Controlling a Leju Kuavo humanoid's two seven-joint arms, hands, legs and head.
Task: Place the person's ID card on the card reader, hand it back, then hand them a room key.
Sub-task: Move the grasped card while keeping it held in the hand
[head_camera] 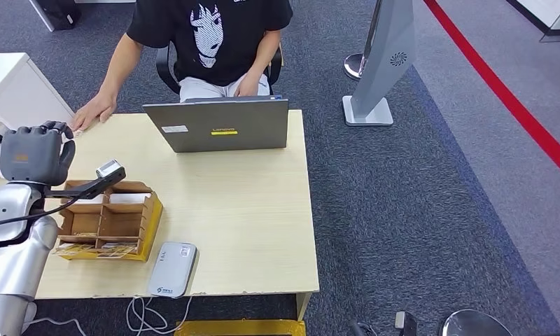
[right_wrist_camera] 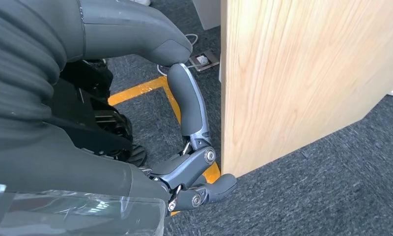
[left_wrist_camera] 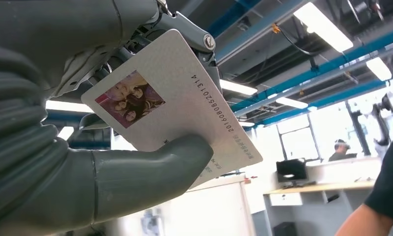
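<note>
Matt light-wood table [head_camera: 249,210], cardboard organiser [head_camera: 109,224], glossy plastic ID card [left_wrist_camera: 184,103], rough grey carpet [head_camera: 417,210].

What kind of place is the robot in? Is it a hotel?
Probably a mock check-in desk set up in an office or lab. A person sits behind a laptop at a wooden table with a card reader, and the left wrist view shows office desks and monitors.

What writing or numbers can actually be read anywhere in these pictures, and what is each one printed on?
"201608085201314": along the edge of the ID card held in the left hand, beside its photo.
Smaller print near the card's corner: too blurred to read.
Yellow brand strip on the laptop lid: too small to read.
White sticker on the laptop lid: unreadable.
Logo on the card reader: too small to read.
Person's black T-shirt: white graphic, no readable words.
</note>
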